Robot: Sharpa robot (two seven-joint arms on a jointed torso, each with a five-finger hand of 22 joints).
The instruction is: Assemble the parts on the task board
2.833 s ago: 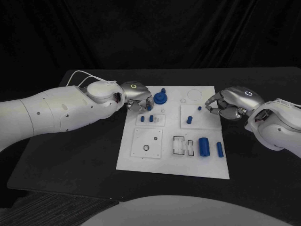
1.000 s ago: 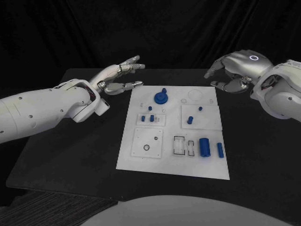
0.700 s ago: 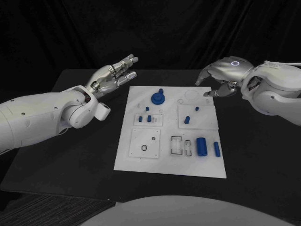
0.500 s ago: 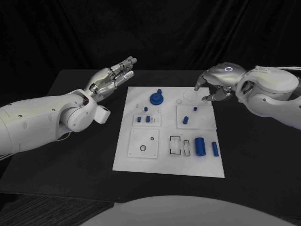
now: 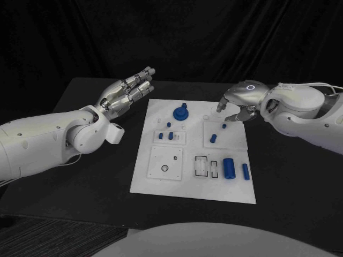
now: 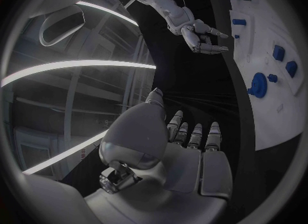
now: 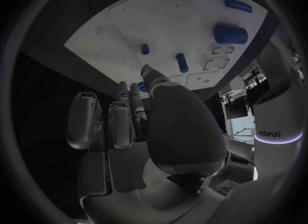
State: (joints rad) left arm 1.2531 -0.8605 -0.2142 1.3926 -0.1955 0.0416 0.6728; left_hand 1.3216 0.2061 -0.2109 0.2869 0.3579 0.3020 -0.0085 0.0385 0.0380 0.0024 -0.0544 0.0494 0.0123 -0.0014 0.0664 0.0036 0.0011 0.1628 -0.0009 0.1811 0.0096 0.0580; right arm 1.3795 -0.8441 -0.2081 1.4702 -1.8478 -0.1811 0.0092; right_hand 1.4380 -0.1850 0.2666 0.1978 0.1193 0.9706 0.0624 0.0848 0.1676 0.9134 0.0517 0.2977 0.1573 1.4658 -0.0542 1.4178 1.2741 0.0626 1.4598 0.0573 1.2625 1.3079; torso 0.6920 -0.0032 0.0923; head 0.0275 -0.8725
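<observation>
The white task board (image 5: 188, 184) lies mid-table with blue parts on it. A round knobbed part (image 5: 180, 112) stands at its far end, small pegs (image 5: 166, 136) sit below it, and a thick cylinder (image 5: 230, 166) and a slim one (image 5: 246, 171) lie near the right edge. My left hand (image 5: 129, 91) hovers off the board's far left corner, flat, fingers straight, holding nothing. My right hand (image 5: 239, 101) hangs over the far right corner, fingers pointing down and apart, empty. The right wrist view shows that hand (image 7: 138, 126) above the board's far edge, away from the thick cylinder (image 7: 230, 34).
Black table (image 5: 71, 176) surrounds the board on all sides, with wide room left and right. In the left wrist view my flat left hand (image 6: 186, 154) faces the right hand (image 6: 200, 33) across the board (image 6: 285, 108), knobbed part (image 6: 258, 85) between them.
My right hand has come down a little over the board's far right corner. The left hand rose and straightened its fingers. The view shifted slightly.
</observation>
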